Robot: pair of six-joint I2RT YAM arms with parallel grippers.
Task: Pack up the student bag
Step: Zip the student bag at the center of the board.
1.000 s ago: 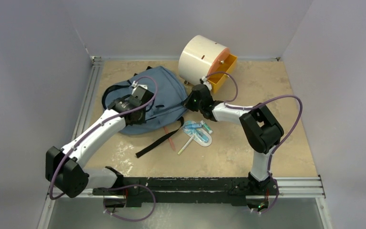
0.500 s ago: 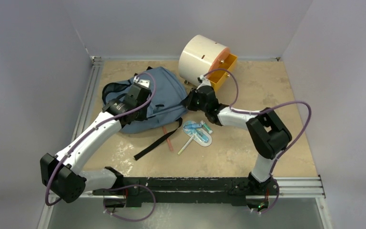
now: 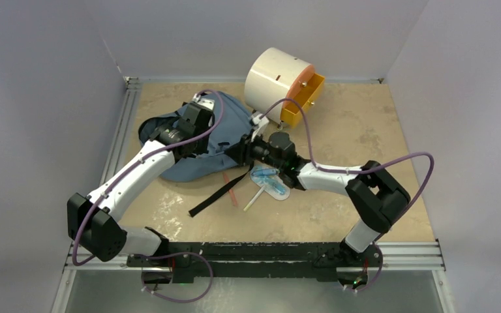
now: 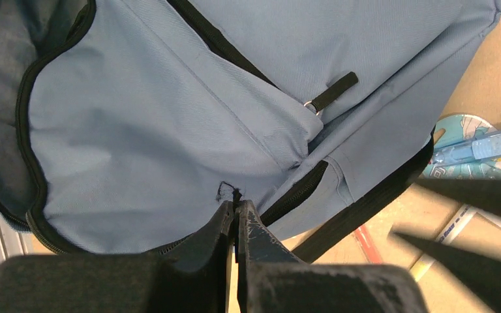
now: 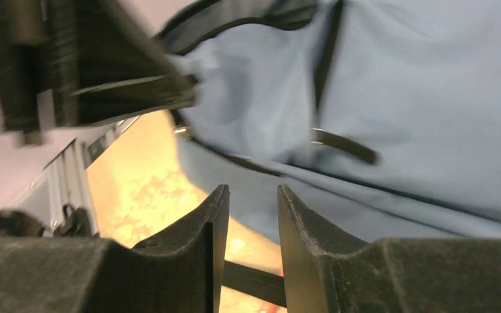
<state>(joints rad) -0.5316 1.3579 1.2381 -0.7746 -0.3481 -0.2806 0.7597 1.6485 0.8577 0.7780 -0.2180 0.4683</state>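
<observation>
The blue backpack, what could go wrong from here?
The left fingers pinch only a small bit of the soft slate-blue fabric backpack at their tips, so it could slip free. The right arm crosses just above the clear packet of blue pens and might sweep it aside.

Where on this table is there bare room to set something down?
Widest: the bare table right of the cream cabinet and pen pack, to the right wall. Also the near patch between the black strap and the rail. Crowded mid-table around the student bag.

Slate-blue student bag [image 4: 156, 124], orange drawer [image 3: 298, 104]
</observation>
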